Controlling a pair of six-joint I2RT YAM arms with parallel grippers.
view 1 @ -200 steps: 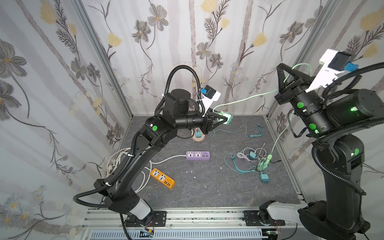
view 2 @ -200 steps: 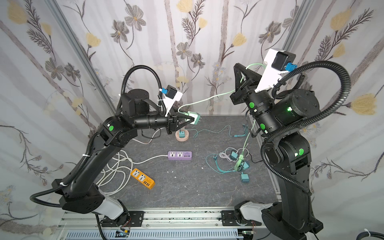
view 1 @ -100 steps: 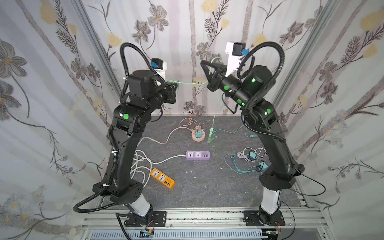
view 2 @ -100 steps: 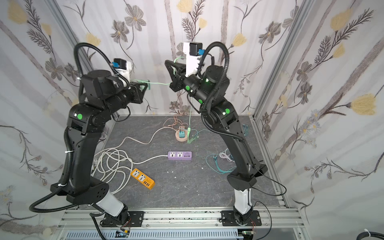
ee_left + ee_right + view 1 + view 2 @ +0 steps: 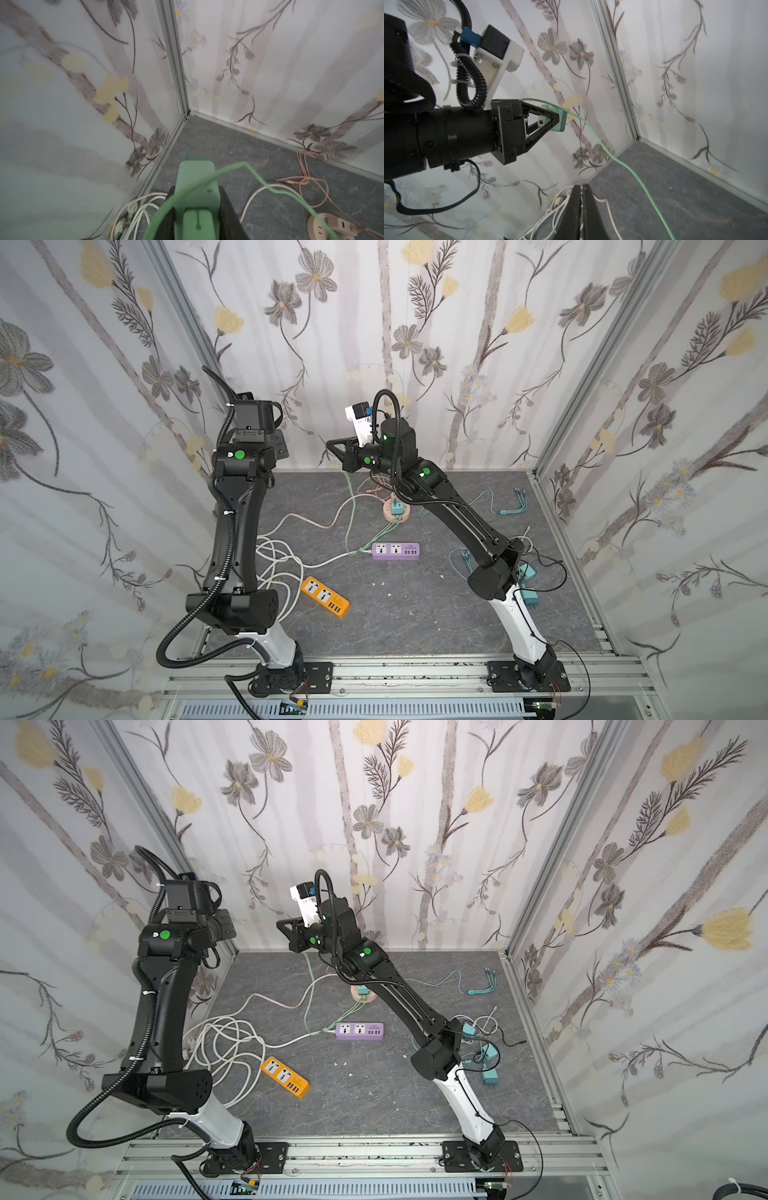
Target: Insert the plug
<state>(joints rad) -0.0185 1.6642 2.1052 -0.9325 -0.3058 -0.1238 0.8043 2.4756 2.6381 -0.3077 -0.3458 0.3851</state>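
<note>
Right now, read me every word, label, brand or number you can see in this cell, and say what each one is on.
No text can be read in any view.
purple power strip: any print by its ports is too small to read.
orange power strip: likewise too small.
white camera mount: a row of tiny dark marks, unreadable.
green plug: no print shows.
</note>
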